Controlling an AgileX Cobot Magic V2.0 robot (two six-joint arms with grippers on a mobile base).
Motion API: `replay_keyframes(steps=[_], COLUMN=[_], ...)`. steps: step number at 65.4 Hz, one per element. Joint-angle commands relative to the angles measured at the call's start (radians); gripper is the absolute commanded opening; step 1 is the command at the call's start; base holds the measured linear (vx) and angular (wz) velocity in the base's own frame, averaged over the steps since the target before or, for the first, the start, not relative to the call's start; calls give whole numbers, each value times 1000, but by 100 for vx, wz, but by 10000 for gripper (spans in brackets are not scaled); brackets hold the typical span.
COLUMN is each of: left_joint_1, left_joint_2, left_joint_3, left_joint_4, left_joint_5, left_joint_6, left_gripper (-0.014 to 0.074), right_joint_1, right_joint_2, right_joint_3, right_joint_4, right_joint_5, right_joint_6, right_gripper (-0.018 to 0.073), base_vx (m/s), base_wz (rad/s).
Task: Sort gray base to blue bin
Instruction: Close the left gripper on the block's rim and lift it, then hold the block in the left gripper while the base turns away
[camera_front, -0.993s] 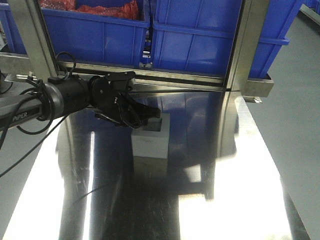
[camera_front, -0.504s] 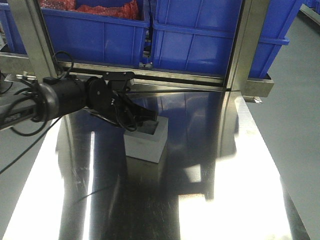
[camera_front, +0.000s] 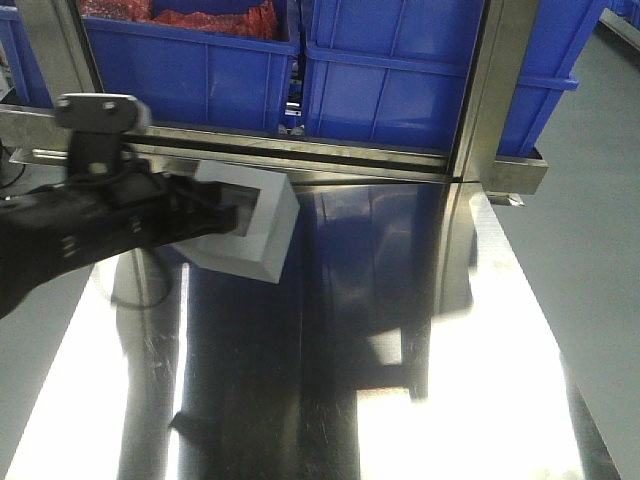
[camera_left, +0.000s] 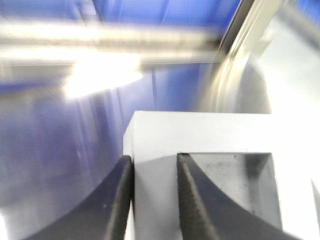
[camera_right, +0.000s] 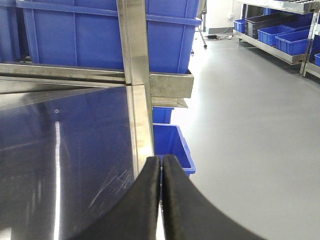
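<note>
The gray base (camera_front: 262, 228), a light-gray cube with a square recess, hangs tilted above the steel table (camera_front: 400, 330). My left gripper (camera_front: 228, 215) is shut on it. In the left wrist view one finger (camera_left: 120, 195) lies on the outer side of the gray base (camera_left: 200, 132) and the other sits inside the recess, with the left gripper (camera_left: 155, 165) clamping that wall. A blue bin (camera_front: 390, 90) stands on the rack behind the table. My right gripper (camera_right: 161, 160) is shut on nothing over the table's right edge.
A second blue crate (camera_front: 190, 70) to the left holds red material (camera_front: 200, 15). A steel rail (camera_front: 330, 155) and upright post (camera_front: 490, 90) front the crates. A small blue bin (camera_right: 172, 142) sits on the floor (camera_right: 250, 125) beside the table.
The left gripper has lifted the gray base off the table and carried it up and to the left, tilting it. The arm now looks blurred from motion.
</note>
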Motion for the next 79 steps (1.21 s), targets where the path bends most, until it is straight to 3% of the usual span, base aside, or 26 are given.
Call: replay_keyframes(steps=[1, 19, 48, 79], left_joint_1=[-5, -5, -5, -5], left_joint_2=[-160, -482, -954, -1036], left_joint_3=[39, 223, 454, 472], left_joint_4=[2, 78, 77, 77], left_joint_5=[-115, -113, -98, -57], left_joint_6=[-4, -1, -1, -1], left_gripper=[-8, -8, -8, -8], right_joint_1=[0, 0, 0, 0], right_joint_2=[-2, -2, -2, -2], right_joint_3=[2, 2, 2, 2], right_joint_4=[-5, -5, -5, -5], right_joint_5=[-75, -75, -75, -75], right_joint_6=[-3, -3, -3, -3], right_gripper=[-5, -5, -5, -5], base_vx=[0, 0, 0, 0], base_wz=[0, 0, 0, 0])
